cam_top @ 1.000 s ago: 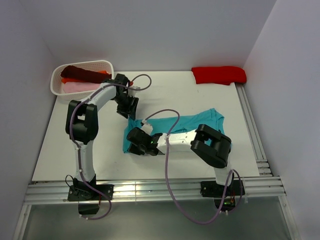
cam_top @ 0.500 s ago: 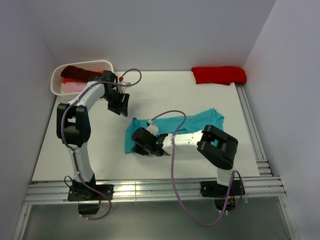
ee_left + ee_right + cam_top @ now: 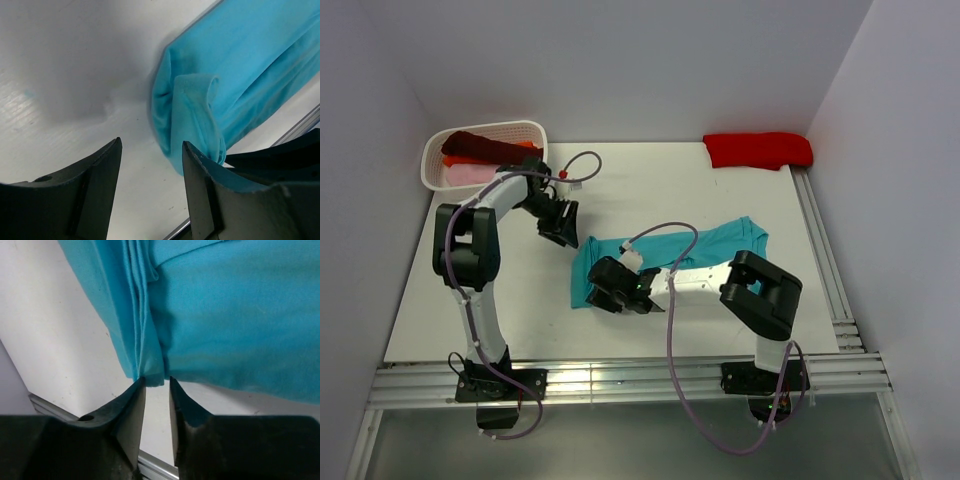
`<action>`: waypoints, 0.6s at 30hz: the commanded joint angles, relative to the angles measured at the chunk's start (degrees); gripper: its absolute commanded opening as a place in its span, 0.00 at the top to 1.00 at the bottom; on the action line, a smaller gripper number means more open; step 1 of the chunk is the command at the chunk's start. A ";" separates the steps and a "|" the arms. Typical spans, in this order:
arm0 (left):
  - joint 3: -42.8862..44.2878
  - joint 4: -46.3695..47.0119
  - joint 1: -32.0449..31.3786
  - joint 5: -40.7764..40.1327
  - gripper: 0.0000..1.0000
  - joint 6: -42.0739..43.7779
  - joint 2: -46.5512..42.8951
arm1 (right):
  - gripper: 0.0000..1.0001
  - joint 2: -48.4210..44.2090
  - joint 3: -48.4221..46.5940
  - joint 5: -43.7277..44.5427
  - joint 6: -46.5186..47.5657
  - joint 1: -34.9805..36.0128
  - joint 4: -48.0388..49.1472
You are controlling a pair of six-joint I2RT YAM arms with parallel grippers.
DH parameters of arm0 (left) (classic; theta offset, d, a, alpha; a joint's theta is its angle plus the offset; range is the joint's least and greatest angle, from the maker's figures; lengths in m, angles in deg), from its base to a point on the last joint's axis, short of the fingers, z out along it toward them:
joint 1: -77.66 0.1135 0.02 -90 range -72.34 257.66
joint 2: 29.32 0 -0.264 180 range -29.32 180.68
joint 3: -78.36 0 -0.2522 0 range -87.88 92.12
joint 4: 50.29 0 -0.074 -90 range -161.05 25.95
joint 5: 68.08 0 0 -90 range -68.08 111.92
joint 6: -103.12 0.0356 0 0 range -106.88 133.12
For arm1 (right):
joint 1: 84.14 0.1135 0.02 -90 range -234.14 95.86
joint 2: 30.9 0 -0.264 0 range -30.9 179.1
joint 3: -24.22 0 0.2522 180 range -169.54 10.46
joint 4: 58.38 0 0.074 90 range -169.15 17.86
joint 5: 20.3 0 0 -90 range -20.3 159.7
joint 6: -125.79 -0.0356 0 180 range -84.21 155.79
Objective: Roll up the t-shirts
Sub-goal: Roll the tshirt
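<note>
The teal t-shirt (image 3: 710, 245) lies in the middle of the table, folded into a long strip. My right gripper (image 3: 594, 297) is at its left end. In the right wrist view its jaws stand a narrow gap apart (image 3: 156, 379), with the shirt's (image 3: 225, 305) folded hem corner just at the tips and table showing between them. My left gripper (image 3: 566, 236) hovers open and empty just off the shirt's upper left corner. In the left wrist view (image 3: 150, 142) the shirt (image 3: 240, 60) lies ahead to the right. A red t-shirt (image 3: 758, 150) lies folded at the back right.
A white basket (image 3: 432, 172) at the back left holds maroon (image 3: 485, 148), pink (image 3: 470, 173) and orange cloth. Metal rails run along the table's right edge (image 3: 820, 250) and front edge (image 3: 620, 380). The right arm's black body (image 3: 280, 155) shows at the lower right of the left wrist view.
My left gripper drew back left from the shirt's upper left corner, then came down a little toward it. My right gripper shifted slightly at the shirt's left end.
</note>
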State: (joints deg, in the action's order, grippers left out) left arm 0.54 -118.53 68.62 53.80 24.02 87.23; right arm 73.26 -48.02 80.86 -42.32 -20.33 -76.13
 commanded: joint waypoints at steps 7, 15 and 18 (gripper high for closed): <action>0.88 1.74 -0.28 4.42 0.44 0.18 2.19 | 0.52 -8.09 -4.53 6.60 6.45 -1.67 -8.14; 0.96 4.29 0.16 0.38 0.47 -3.95 0.61 | 0.46 -1.52 -16.31 3.45 26.23 -10.36 -7.18; 0.96 5.87 1.47 -1.73 0.46 -6.06 -0.97 | 0.43 1.56 -18.77 -1.46 31.07 -14.23 -3.58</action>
State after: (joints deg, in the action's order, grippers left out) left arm 0.57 -115.32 68.92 54.04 20.72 90.40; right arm 71.45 -64.37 83.24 -20.55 -31.61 -82.12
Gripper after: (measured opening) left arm 0.536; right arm 0.557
